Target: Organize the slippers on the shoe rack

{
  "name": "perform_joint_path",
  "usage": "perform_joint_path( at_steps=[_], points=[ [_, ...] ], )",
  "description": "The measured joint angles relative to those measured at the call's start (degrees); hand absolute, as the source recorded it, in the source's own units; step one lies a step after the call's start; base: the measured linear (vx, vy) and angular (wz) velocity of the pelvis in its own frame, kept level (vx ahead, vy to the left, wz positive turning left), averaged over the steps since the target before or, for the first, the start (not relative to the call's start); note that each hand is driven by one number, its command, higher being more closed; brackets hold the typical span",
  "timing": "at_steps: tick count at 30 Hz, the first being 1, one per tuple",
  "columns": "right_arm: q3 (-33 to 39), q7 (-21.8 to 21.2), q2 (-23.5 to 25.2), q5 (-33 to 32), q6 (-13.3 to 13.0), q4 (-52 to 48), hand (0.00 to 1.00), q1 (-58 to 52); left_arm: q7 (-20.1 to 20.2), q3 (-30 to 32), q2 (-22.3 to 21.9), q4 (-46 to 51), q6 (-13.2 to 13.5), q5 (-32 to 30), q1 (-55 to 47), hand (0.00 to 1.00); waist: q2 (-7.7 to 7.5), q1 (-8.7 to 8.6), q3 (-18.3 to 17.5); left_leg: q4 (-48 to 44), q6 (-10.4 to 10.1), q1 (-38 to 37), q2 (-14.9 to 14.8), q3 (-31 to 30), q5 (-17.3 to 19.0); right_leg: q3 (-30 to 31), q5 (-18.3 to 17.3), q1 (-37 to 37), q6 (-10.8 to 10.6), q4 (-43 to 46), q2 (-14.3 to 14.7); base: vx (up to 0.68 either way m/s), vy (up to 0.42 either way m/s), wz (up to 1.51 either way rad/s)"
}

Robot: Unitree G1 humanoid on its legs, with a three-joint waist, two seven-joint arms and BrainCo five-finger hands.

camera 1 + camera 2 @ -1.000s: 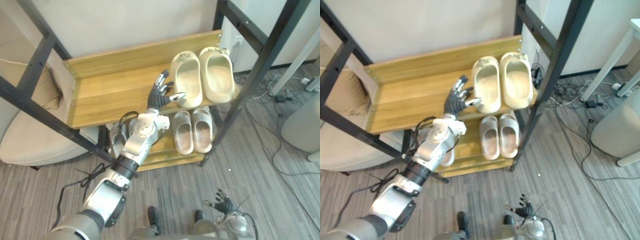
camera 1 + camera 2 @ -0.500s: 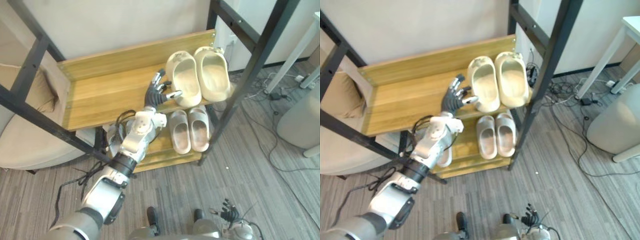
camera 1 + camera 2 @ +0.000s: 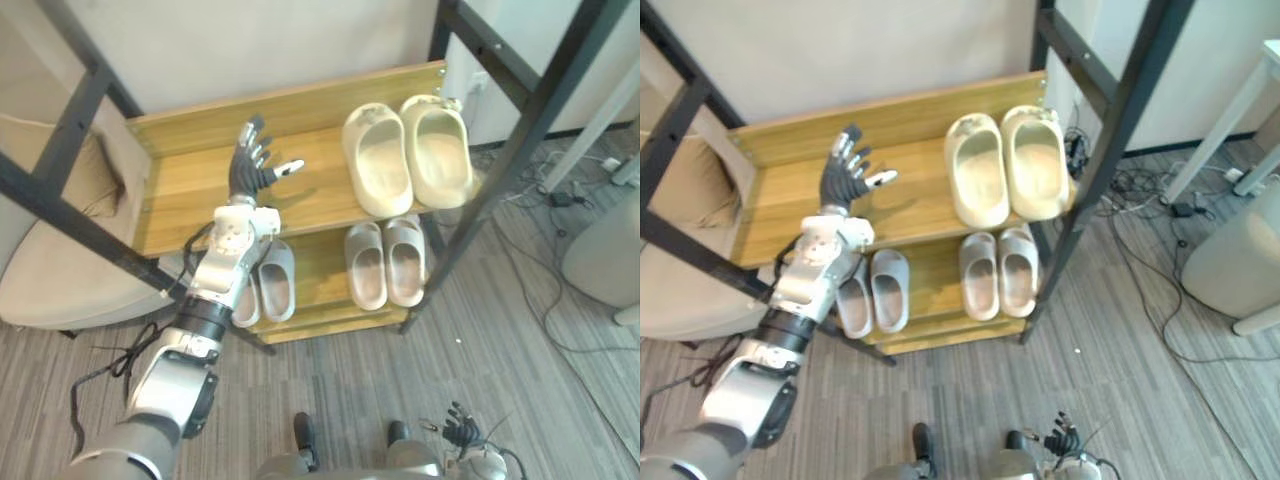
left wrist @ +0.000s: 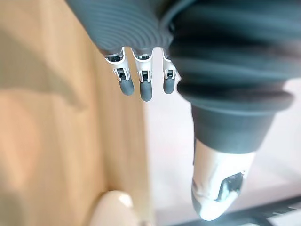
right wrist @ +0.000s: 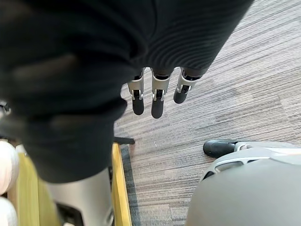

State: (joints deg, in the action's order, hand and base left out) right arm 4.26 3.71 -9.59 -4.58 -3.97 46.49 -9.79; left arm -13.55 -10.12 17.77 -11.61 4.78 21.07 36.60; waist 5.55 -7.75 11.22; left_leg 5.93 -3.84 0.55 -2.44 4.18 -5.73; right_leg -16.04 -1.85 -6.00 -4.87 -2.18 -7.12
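A pair of large cream slippers (image 3: 405, 155) lies side by side at the right end of the rack's upper wooden shelf (image 3: 190, 195). On the lower shelf lie a beige pair (image 3: 385, 262) at the right and a grey pair (image 3: 265, 285) at the left. My left hand (image 3: 250, 170) hovers open over the upper shelf's left half, well apart from the cream pair, holding nothing. In the left wrist view its fingers (image 4: 141, 84) are straight above the wood, with a cream slipper toe (image 4: 113, 209) beyond. My right hand (image 3: 460, 432) hangs open low over the floor.
Black metal posts (image 3: 520, 130) frame the rack on both sides. A beige cushioned seat (image 3: 50, 270) stands at the left. At the right are a grey bin (image 3: 605, 245), a white table leg (image 3: 600, 120) and loose cables (image 3: 560, 190) on the striped floor.
My left hand has moved left along the upper shelf, away from the cream slippers, uncovering the grey pair below. The camera has shifted slightly.
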Motion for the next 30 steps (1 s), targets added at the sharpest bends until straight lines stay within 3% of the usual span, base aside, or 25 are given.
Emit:
perform_joint_path(
  at_steps=[4, 8, 13, 16, 21, 26, 30],
  points=[
    [0.0, -0.5, -0.5, 0.0, 0.0, 2.1, 0.00, 0.2, 0.7, -3.4, -0.5, 12.5, 1.8, 3.4, -6.7, 0.00, -0.06, 1.36, -0.1, 0.0, 0.0, -0.1, 0.1, -0.8, 0.0, -0.6, -1.1, -0.1, 0.0, 1.3, -0.1, -0.01, -0.014, 0.11],
    [-0.1, -0.9, -0.6, 0.0, 0.0, 2.4, 0.00, 0.3, 3.9, -7.8, -0.8, 21.9, 3.1, 6.4, -14.5, 0.00, -0.22, 1.74, -0.7, 0.0, 0.0, 0.0, 0.2, -1.7, 0.0, -0.9, -2.4, 0.3, -0.1, 2.9, -0.3, 0.02, -0.017, 0.09],
    [-0.6, -1.0, -0.7, 0.1, 0.0, 2.4, 0.00, 0.3, 8.0, -10.2, -0.7, 24.3, 3.2, 9.0, -27.5, 0.00, -0.34, 2.03, -1.8, 0.0, 0.0, -0.2, 0.0, -1.7, 0.0, -1.2, -2.5, 0.0, 0.0, 2.8, -0.1, 0.00, 0.000, 0.00],
    [-0.8, -1.1, -0.8, 0.2, 0.0, 3.0, 0.00, 0.1, 11.7, -11.3, -0.7, 24.1, 1.9, 11.1, -37.2, 0.00, -0.55, 3.09, -2.2, 0.0, -0.1, -0.6, -0.2, -1.7, 0.1, -1.1, -2.6, -0.1, 0.2, 2.8, 0.1, -0.06, -0.014, -0.01],
    [-2.2, -1.4, -1.2, 1.5, 0.0, 4.5, 0.00, -0.4, 15.3, -11.6, -0.9, 17.3, 0.5, 11.5, -47.5, 0.00, -1.55, 4.86, -3.9, 0.0, -0.1, -0.6, -0.3, -1.7, 0.1, -1.1, -3.0, 0.0, 0.3, 2.8, 0.2, -0.02, -0.007, 0.01],
    [-2.2, -1.4, -0.8, 2.4, -0.1, 4.5, 0.00, 0.0, 17.5, -11.5, -2.1, 6.9, -0.8, 9.0, -52.4, 0.00, -2.41, 5.25, -4.9, 0.0, -0.1, -0.6, -0.2, -1.8, 0.4, -1.1, -3.1, 0.0, 0.2, 2.7, 0.1, 0.00, 0.000, 0.00],
    [-2.2, -1.4, 0.0, 2.4, -0.1, 4.5, 0.00, 0.3, 18.5, -8.7, -5.3, -7.1, -0.9, 0.8, -52.4, 0.00, -3.04, 5.50, -5.5, 0.0, -0.1, -0.6, -0.1, -1.8, 0.4, -1.0, -3.2, -0.1, 0.1, 2.4, 0.1, 0.01, -0.005, -0.01]
  ],
)
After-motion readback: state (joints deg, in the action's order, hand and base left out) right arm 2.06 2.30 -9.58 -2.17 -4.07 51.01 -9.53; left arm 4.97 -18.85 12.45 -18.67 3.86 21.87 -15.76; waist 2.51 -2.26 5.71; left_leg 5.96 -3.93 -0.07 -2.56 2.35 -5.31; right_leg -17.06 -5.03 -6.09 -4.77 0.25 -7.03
